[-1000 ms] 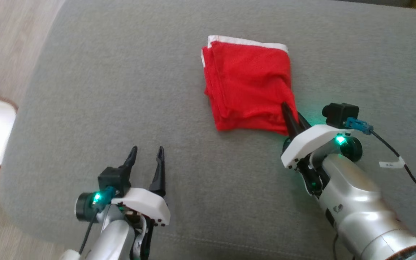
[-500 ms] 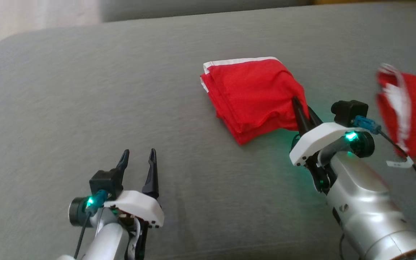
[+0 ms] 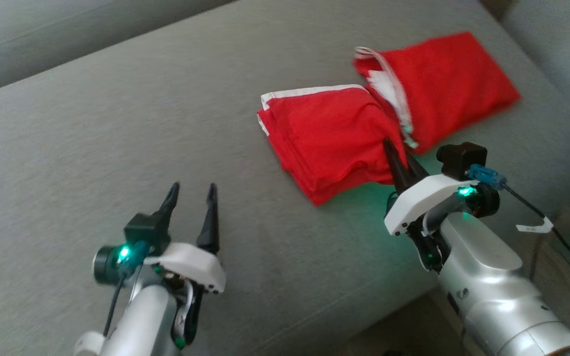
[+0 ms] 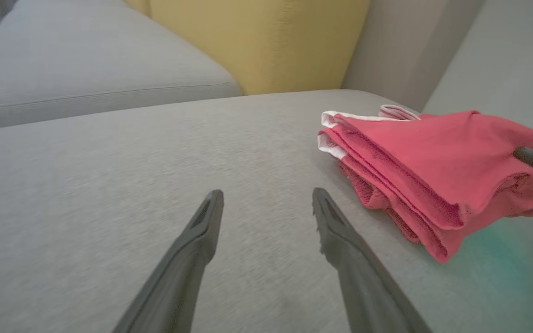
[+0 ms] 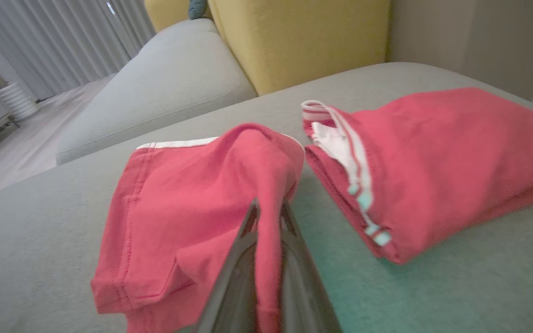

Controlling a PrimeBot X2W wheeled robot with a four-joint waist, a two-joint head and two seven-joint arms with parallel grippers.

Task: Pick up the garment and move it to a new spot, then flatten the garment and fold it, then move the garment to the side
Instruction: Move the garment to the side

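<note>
Two red garments [image 3: 443,84], right hand [image 3: 398,151] pinching nearer garment [image 3: 324,143], left hand [image 3: 193,187] spread

No text, number or brand can be read. A small white tag [image 3: 535,228] is seen on the black cable [image 3: 525,201] beside the right forearm [image 3: 488,267], but its print is too small to be made out. A small dark emblem [image 3: 462,293] on that forearm is likewise not legible.

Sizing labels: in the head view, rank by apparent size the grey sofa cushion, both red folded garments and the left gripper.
Grey fabric sofa cushion
Gripped red garment and far red garment: alike, unranked
Left gripper
</note>
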